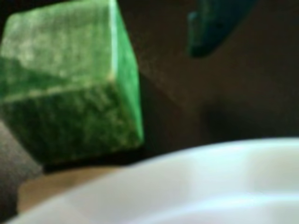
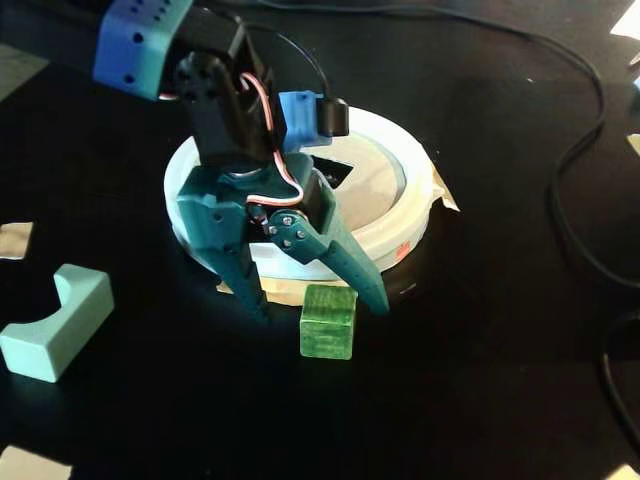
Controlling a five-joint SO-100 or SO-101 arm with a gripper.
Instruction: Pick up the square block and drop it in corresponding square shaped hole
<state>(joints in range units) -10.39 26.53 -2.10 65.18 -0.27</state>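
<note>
Resting on black tabletop, square block, end effector spread apart astride it.

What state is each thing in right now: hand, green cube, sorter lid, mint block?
hand: open, fingers astride the cube, tips low at the table
square block: resting on the black table, beside the white ring, not lifted
white ring: flat on the table; its tan panel is partly hidden by the arm
mint block: lying on the table at left in the fixed view, untouched
</note>
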